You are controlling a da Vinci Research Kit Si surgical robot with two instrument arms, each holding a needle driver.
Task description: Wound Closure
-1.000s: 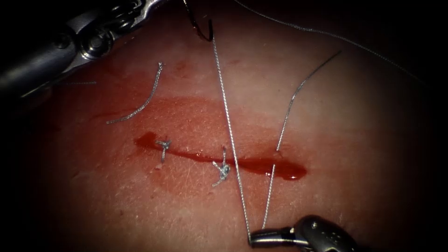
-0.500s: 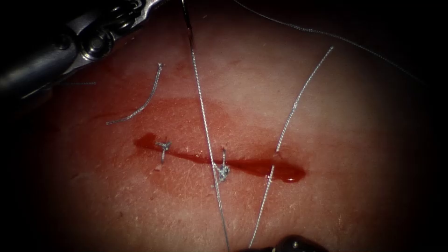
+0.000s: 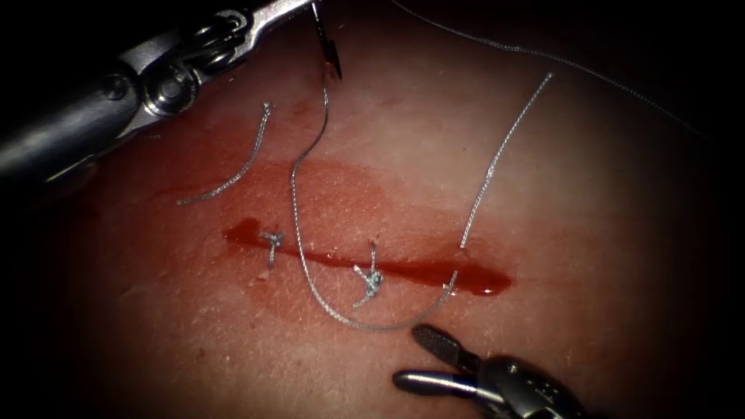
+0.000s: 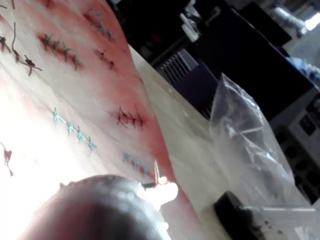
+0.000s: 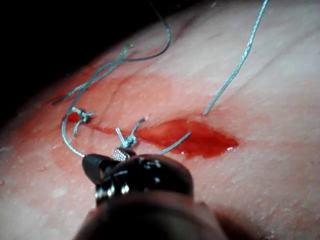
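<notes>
The right gripper [image 3: 415, 358] sits at the near edge of the endoscope view, its two jaws spread apart and holding nothing, just short of the slack loop of thread [image 3: 353, 320] lying on the tissue [image 3: 590, 256]. In the right wrist view the same gripper [image 5: 107, 162] hangs over the tissue [image 5: 280, 165] close to the middle knot [image 5: 127, 141].

The left gripper [image 3: 299, 8] comes in from the far left, its jaws clenched on the needle [image 3: 330, 46] near the pointed end of its curve. The needle hangs free above the tissue, far from the cut [image 3: 365, 268] and not in it, its dark thread end pointing down.

From the needle the thread runs down the left side, curves across the cut between two finished knots [image 3: 272, 242] and [image 3: 369, 283], sweeps along the near side and enters the tissue at the cut's right end [image 3: 452, 281]. It comes out on the far side and rises to a free end [image 3: 549, 75] toward the far right. Red fluid [image 3: 458, 278] fills the cut and pools at its right end. A loose cut piece of thread [image 3: 233, 174] lies on the far left of the tissue.

In the left wrist view, pale tissue [image 4: 100, 90] with older rows of stitches lies on the desk [image 4: 190, 150], with a clear plastic bag [image 4: 250, 145] beside it.
</notes>
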